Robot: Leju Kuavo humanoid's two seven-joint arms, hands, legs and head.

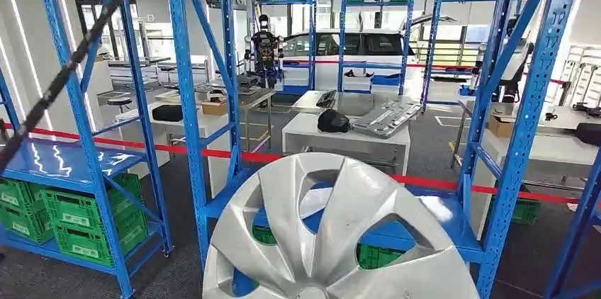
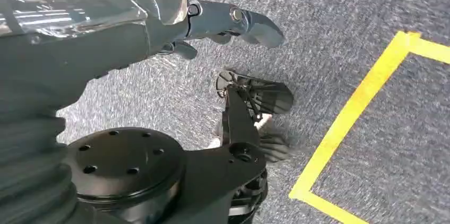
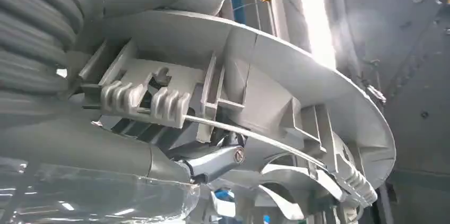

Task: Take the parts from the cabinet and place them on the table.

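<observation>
Right now a big silver wheel cover (image 1: 333, 235) fills the low middle of the head view, held up close in front of the blue shelf (image 1: 425, 224). Its shiny front faces the camera, and you can see the blue shelf board and green crates (image 1: 74, 221) through its holes. In the right wrist view the back of the wheel cover (image 3: 276, 80) is very near, with its grey ribs and clips showing. The right hand (image 3: 209, 163) grips it there: the thick thumb lies along one side of the rim, and a dark finger (image 3: 217, 160) hooks in behind the ribs, so the cover sits pinched between them. The rest of the fingers are hidden by the cover, so I cannot say just how they lie. The left hand (image 2: 228, 25) hangs down over the grey carpet (image 2: 345, 17) and holds nothing. Its fingers look loosely stretched out and a bit apart, though the picture is blurry. A yellow line (image 2: 361, 96) runs on the floor near it. Far past the shelf stands a white table (image 1: 347, 136) with a black bag (image 1: 332, 121) and a grey metal part (image 1: 386, 116) on it. A red tape (image 1: 177, 147) stretches across the room behind the shelf.
</observation>
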